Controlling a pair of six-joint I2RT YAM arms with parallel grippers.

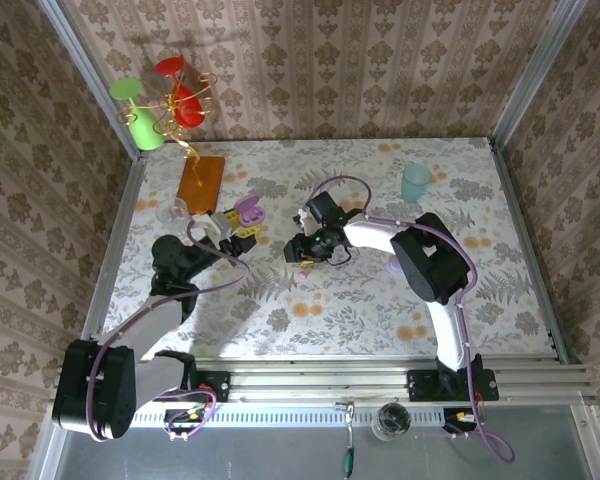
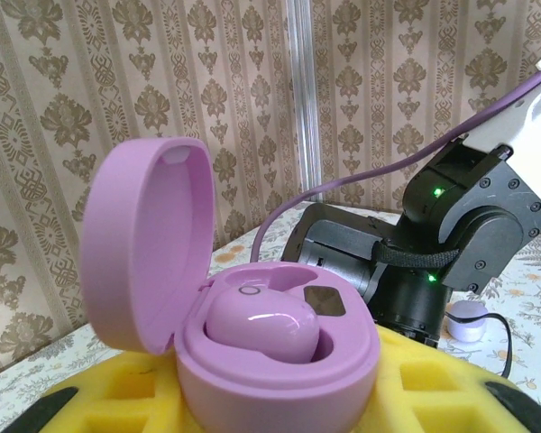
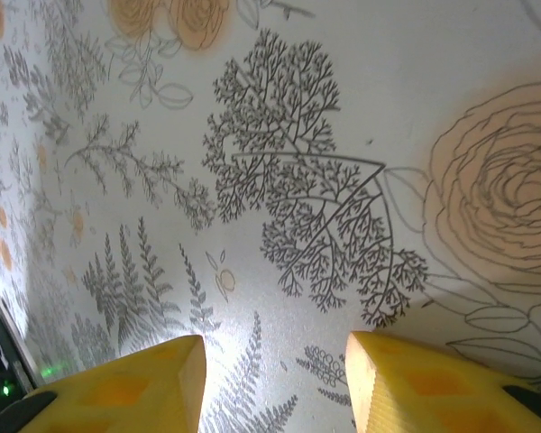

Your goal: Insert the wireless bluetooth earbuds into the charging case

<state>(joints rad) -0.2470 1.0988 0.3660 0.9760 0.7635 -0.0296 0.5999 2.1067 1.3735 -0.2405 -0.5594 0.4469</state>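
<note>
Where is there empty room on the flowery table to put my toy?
Bare tablecloth: near the front between left arm and right arm, and right of that arm up to the turquoise plastic cup. Far left is crowded: orange wooden board, clear glass, left gripper holding the open lilac case.

From above, the lilac case is too small for me to see inside. On the left wrist camera, its base and the yellow pads of my left hand run off the bottom edge; the fingertips of my right hand likewise on theirs.
</note>
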